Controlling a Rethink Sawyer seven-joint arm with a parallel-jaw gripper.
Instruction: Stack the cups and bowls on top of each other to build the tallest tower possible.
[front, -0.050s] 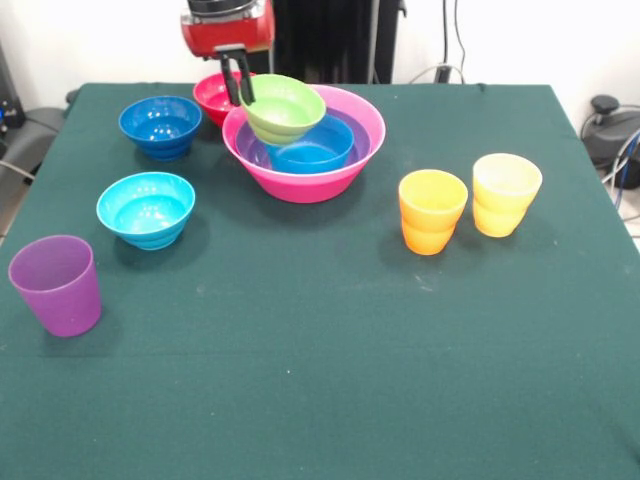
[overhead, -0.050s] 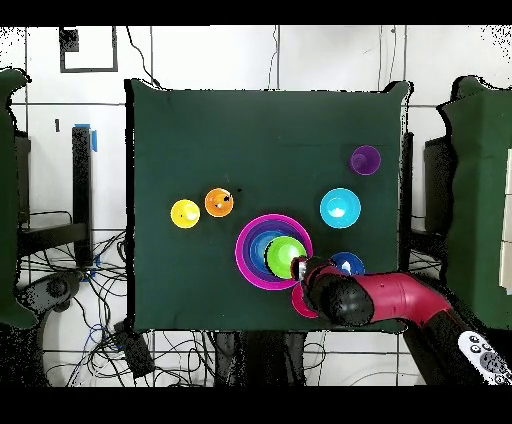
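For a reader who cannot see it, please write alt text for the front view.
The gripper holds a lime green bowl by its rim, tilted above a blue bowl nested in a purple bowl inside a big pink bowl. On the green table stand a red bowl, dark blue bowl, cyan bowl, purple cup, orange cup and yellow cup.

Glossy smooth plastic bowls and translucent purple cup sit on matt green cloth.
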